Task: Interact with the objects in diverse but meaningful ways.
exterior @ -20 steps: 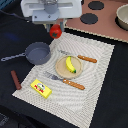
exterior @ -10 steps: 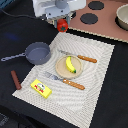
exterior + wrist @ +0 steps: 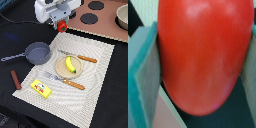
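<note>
Downward and toward the far edge of the mat the gripper (image 3: 61, 25) has travelled over the last second, carrying the red tomato (image 3: 62, 26) with it. In the wrist view the tomato (image 3: 205, 52) is a smooth, glossy, rounded form, clamped between two flat grey pads (image 3: 149, 67) edged in teal, so the pincer is closed on it.

On the striped cloth mat (image 3: 97, 75) sits a round tan plate (image 3: 60, 71) with the curved yellow banana (image 3: 70, 64) lying on it. A knife (image 3: 80, 57) with an orange-brown handle lies just beyond the plate, and a fork (image 3: 66, 81) with a like handle lies just on the near side. The yellow block (image 3: 42, 88), a flat box shape, rests at the mat's near corner on the exterior view's left.

Off the mat on the dark tabletop, the grey long-handled pan (image 3: 37, 52) is round and shallow, its rim touching the mat's edge and its handle pointing to the exterior view's left. The brown sausage (image 3: 16, 80), a slim rod, lies apart, nearer than the pan. Open cloth shows on the exterior view's right of the cutlery. A toy stove (image 3: 107, 22) with dark round burners sits beyond the mat.
</note>
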You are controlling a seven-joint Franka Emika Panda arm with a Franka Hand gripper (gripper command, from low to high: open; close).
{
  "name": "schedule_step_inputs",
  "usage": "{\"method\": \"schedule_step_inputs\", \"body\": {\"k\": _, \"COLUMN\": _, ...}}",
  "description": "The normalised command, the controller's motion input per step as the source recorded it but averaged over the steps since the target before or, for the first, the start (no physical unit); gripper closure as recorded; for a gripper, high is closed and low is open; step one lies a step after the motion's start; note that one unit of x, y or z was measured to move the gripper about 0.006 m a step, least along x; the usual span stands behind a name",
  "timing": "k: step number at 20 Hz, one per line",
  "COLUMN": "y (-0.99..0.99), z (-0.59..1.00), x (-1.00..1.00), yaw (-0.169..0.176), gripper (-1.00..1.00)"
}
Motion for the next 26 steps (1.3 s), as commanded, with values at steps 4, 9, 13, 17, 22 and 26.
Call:
{"method": "schedule_step_inputs", "body": {"k": 4, "y": 0.24, "z": -0.34, "x": -0.19, "yaw": 0.086, "gripper": 1.00}}
{"method": "schedule_step_inputs", "body": {"k": 9, "y": 0.15, "z": -0.35, "x": -0.18, "yaw": 0.075, "gripper": 1.00}}
{"method": "schedule_step_inputs", "body": {"k": 13, "y": 0.00, "z": -0.34, "x": -0.22, "yaw": 0.061, "gripper": 1.00}}
{"method": "schedule_step_inputs", "body": {"k": 17, "y": 0.00, "z": -0.36, "x": -0.26, "yaw": 0.051, "gripper": 1.00}}
{"method": "schedule_step_inputs", "body": {"k": 22, "y": 0.00, "z": -0.38, "x": -0.26, "yaw": 0.046, "gripper": 1.00}}
{"method": "schedule_step_inputs", "body": {"k": 26, "y": 0.00, "z": -0.29, "x": -0.20, "yaw": 0.041, "gripper": -1.00}}
